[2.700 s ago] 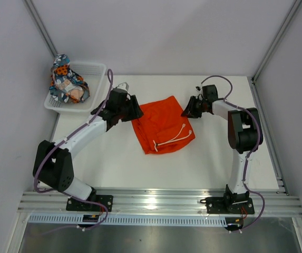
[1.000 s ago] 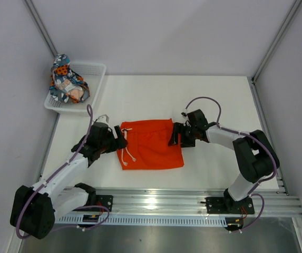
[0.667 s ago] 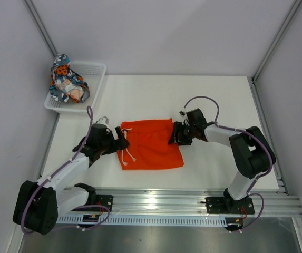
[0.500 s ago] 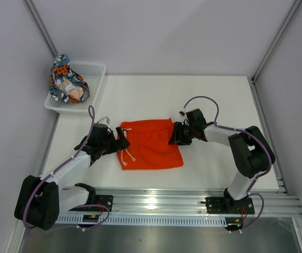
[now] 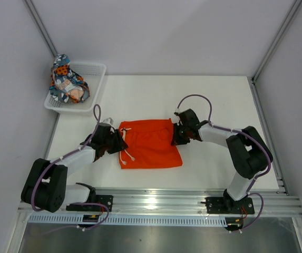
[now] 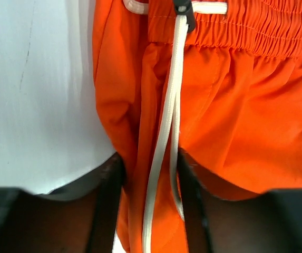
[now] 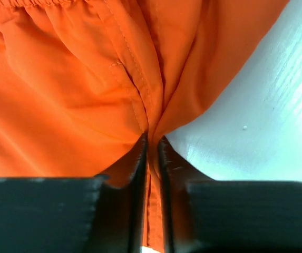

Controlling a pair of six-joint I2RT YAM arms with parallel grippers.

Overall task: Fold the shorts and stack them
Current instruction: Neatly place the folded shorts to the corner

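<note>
The orange shorts (image 5: 149,145) lie flat on the white table, waistband along the back edge and white drawstring (image 5: 125,154) at the left. My left gripper (image 5: 117,143) is at their left edge; in the left wrist view (image 6: 149,203) orange cloth (image 6: 235,121) and the drawstring (image 6: 164,147) run between its fingers and the cloth is lifted there. My right gripper (image 5: 176,135) is shut on a pinched fold at the shorts' right edge, seen in the right wrist view (image 7: 153,158) with the cloth (image 7: 61,95) spread beyond. The printed shorts (image 5: 65,81) sit bunched in the basket.
A white mesh basket (image 5: 95,71) stands at the table's far left corner. Aluminium frame posts rise at the back corners. A metal rail (image 5: 156,200) with the arm bases runs along the near edge.
The shorts went from a tilted heap at mid-table to a flat spread nearer the front. In the last half second the left arm's elbow swung back and right; both grippers stayed at the edges.
</note>
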